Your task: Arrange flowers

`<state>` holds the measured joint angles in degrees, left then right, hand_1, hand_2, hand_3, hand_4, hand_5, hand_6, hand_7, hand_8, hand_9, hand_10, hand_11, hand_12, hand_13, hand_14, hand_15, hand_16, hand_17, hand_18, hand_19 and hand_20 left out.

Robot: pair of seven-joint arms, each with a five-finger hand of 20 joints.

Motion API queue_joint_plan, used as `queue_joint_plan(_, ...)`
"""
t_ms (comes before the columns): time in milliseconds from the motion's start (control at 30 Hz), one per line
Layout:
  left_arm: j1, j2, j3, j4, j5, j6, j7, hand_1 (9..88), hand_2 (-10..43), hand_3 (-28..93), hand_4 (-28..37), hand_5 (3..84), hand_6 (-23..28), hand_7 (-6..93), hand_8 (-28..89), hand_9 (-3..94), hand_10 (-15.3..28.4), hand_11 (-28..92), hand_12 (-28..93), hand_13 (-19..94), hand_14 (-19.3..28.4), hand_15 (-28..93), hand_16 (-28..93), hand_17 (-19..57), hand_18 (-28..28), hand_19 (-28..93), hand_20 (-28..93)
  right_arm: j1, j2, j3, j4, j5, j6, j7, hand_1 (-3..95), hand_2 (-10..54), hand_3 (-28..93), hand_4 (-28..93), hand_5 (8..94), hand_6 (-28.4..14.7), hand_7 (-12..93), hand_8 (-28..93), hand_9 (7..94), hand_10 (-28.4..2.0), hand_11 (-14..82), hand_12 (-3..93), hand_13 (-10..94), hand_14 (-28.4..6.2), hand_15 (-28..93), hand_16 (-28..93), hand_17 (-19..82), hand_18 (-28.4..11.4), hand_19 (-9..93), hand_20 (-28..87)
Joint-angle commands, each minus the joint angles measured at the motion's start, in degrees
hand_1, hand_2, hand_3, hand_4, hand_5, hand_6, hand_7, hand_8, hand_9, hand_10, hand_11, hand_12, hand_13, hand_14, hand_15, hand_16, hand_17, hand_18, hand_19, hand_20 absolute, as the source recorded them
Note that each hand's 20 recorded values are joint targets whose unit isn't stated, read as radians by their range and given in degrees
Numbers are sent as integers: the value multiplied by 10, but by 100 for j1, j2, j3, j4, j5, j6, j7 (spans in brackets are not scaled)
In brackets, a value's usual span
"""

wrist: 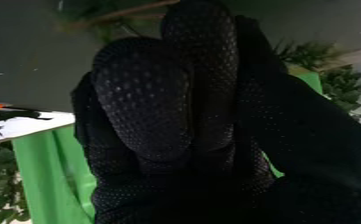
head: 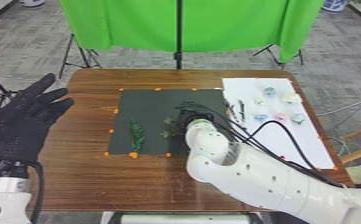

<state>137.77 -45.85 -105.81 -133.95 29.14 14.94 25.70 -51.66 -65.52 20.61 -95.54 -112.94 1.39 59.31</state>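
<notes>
A brown wooden table (head: 79, 175) stands on a grey tiled floor (head: 341, 75), and beyond its far edge a bright green cloth (head: 128, 25) hangs behind a black upright pole (head: 179, 30). In the room past the far right corner sits a blue-and-white rounded vessel (head: 334, 5); its contents cannot be made out. A flat, dark rectangular mat (head: 159, 100) lies around the table's middle, dabbed along its borders with small orange pieces (head: 133, 155). Beside it, a smooth white sheet (head: 247, 87) runs along the table's right edge, carrying small, rounded, ruffled blooms in pale blue (head: 269, 91), cream (head: 291, 98) and pink (head: 298, 118). On the mat's left part lies a narrow green leafy sprig (head: 136, 136), lengthwise, its texture feathery; a second green sprig with small leaves (head: 169, 128) is just beside the black-gloved right hand (head: 197, 118), which is over the mat's right part. Whether that hand grips anything cannot be told. The black-gloved left hand (head: 27, 117), its fabric dotted, is near the table's left edge, spread wide with straight fingers, holding nothing.
</notes>
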Motion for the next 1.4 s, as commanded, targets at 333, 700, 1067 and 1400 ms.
queue_joint_plan(333, -182, 31, 98, 84, 107, -137, -238, 212, 89, 778, -282, 365, 91, 137, -90, 339, 190, 317, 98, 247, 266, 636, -138, -101, 212, 549, 164, 222, -151, -515, -188, -38, 151, 449, 491, -95, 684, -273, 853, -33, 154, 77, 937, -107, 342, 174, 903, -69, 561, 222, 522, -209, 932, 235)
queue_joint_plan(700, 16, 64, 8, 22, 85, -57, -201, 214, 90, 780, -281, 366, 92, 136, -90, 338, 191, 311, 98, 245, 266, 633, -137, -101, 211, 549, 161, 457, -41, -774, -574, -145, 305, 367, 374, -95, 726, -252, 752, -43, 160, -106, 937, -113, 331, 176, 907, -71, 565, 210, 543, -219, 932, 241)
queue_joint_plan(1067, 305, -16, -155, -98, 93, 8, -163, 217, 93, 777, -279, 369, 96, 131, -88, 339, 194, 303, 101, 243, 268, 627, -134, -102, 210, 545, 162, 187, 322, -401, -945, -179, -105, 305, 301, -36, 683, -222, 695, -64, 136, -104, 937, -120, 316, 174, 915, -68, 554, 207, 560, -218, 932, 230)
queue_joint_plan(1400, 655, -155, -331, -234, 72, 132, -71, 219, 94, 776, -277, 371, 98, 130, -86, 338, 197, 296, 105, 241, 271, 621, -130, -102, 211, 543, 167, -260, 901, -16, -1350, 343, -443, 370, 230, 47, 674, -197, 695, -97, 119, -101, 937, -129, 313, 172, 931, -68, 545, 204, 574, -222, 932, 242)
